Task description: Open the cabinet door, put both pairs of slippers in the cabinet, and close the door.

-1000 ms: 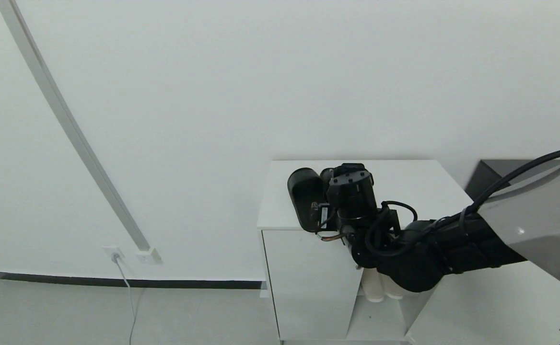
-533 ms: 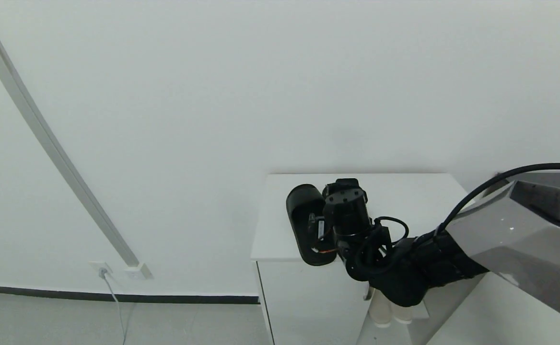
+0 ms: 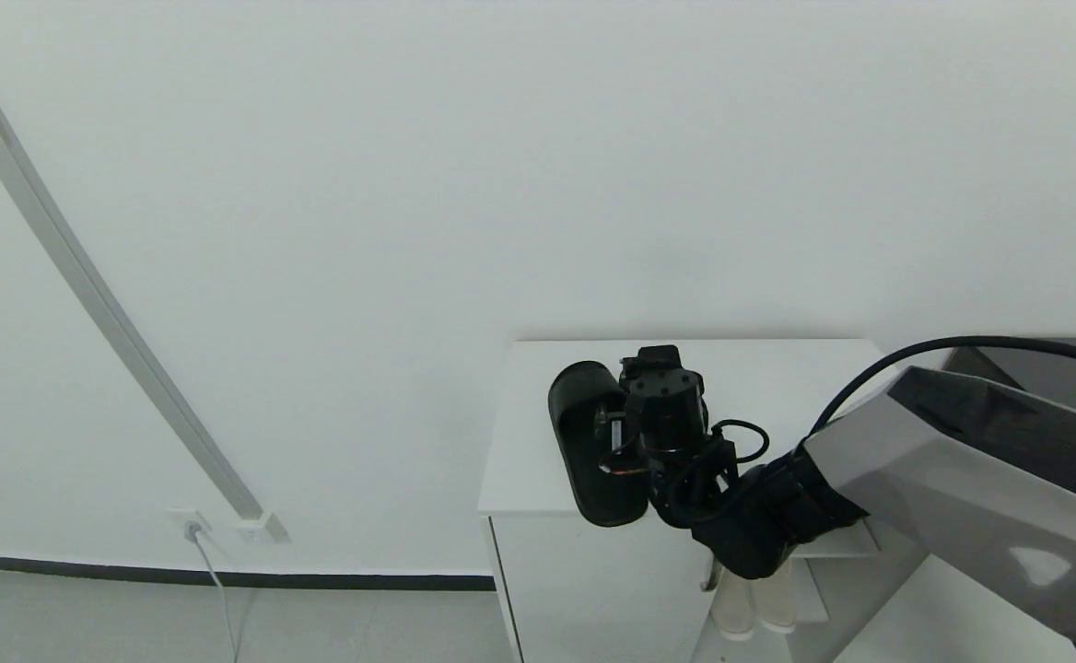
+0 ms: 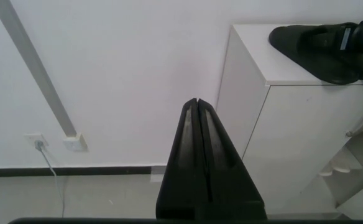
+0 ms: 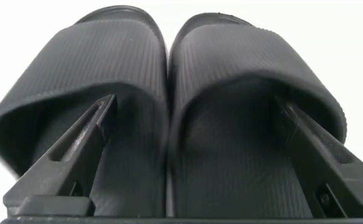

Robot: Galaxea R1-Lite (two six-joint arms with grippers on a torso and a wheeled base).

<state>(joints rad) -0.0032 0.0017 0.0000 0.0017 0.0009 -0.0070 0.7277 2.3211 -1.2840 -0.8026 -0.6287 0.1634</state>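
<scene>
There are two black slippers [image 5: 119, 112] and two pale slippers [image 3: 733, 610]. One white cabinet [image 3: 584, 589] stands there, with one handle [image 4: 362, 122] on it.

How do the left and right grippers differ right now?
The left gripper is shut and empty; the right gripper is open at the black slippers, one finger under each strap. The left gripper is off beside the cabinet, touching nothing; the right gripper is at its top. Both are black.
</scene>
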